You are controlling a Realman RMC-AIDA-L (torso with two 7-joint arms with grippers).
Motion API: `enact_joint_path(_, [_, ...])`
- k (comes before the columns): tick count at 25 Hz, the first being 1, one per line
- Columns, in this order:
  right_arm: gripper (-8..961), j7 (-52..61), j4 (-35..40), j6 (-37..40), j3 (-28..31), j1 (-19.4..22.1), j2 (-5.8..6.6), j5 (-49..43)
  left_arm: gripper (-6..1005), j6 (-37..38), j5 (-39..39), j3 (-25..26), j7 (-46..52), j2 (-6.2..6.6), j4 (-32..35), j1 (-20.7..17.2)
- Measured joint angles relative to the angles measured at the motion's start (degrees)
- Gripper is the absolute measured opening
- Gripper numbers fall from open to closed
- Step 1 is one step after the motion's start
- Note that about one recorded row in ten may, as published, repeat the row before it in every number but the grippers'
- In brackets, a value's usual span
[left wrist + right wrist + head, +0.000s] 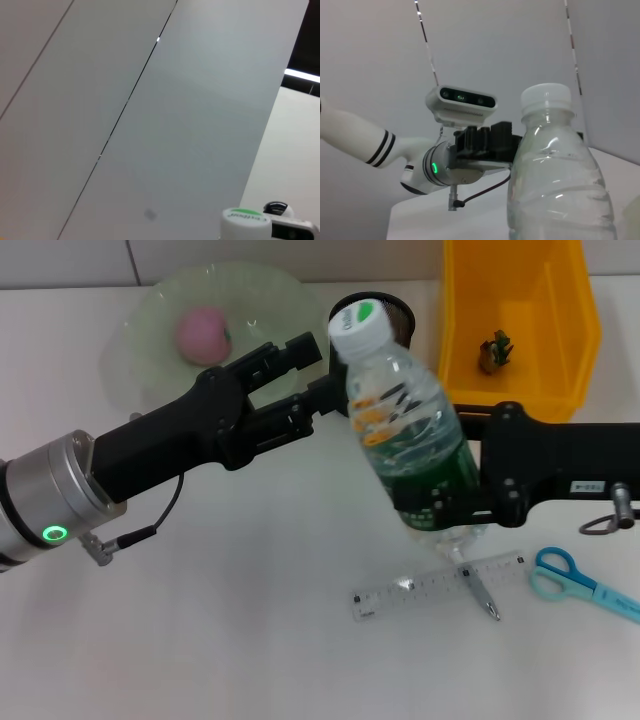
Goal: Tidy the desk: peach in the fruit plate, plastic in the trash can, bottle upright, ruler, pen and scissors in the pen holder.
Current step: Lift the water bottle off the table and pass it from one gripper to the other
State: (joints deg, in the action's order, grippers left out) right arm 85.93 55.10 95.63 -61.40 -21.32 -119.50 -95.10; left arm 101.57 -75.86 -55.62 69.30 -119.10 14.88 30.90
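White desk (230,640): ruler (437,585), scissors (580,582), plate (150,330).

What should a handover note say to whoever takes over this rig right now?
Right gripper: shut on the bottle, held off the table and tilted.
Left gripper: open, just beside the bottle's neck, holding nothing.
Done: peach in the fruit plate; a scrap, probably the plastic, lies in the yellow bin.
Left: stand the bottle upright; ruler, pen and scissors lie on the table and go into the pen holder behind the bottle.
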Motion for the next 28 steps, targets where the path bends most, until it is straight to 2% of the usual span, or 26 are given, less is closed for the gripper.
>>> enact_joint_path(6, [769, -0.9, -3.7, -1.8, -2.0, -2.7, -0.12, 0.3, 814, 0.8, 0.7, 0.0, 0.1, -0.06, -1.4, 1.3])
enact_joint_path(9, [770, -1.6, -5.5, -3.5, -4.9, -4.0, -0.12, 2.1, 811, 1.1, 0.7, 0.2, 0.4, -0.08, -2.2, 2.1])
enact_joint_path(14, [770, -1.9, -6.0, -5.4, -8.1, -5.0, -0.12, 3.1, 806, 1.2, 2.0, 0.2, 0.5, -0.08, -3.5, 2.8])
enact_joint_path(22, [771, -2.0, -5.9, -5.7, -9.2, -5.4, -0.12, 4.2, 798, 0.7, 2.3, 0.0, 1.3, 0.15, -3.1, 2.9])
enact_joint_path(28, [772, -2.0, -6.1, -5.6, -9.3, -5.6, -0.05, 4.6, 644, 1.0, 2.3, 0.3, 2.2, 0.17, -2.9, 2.7])
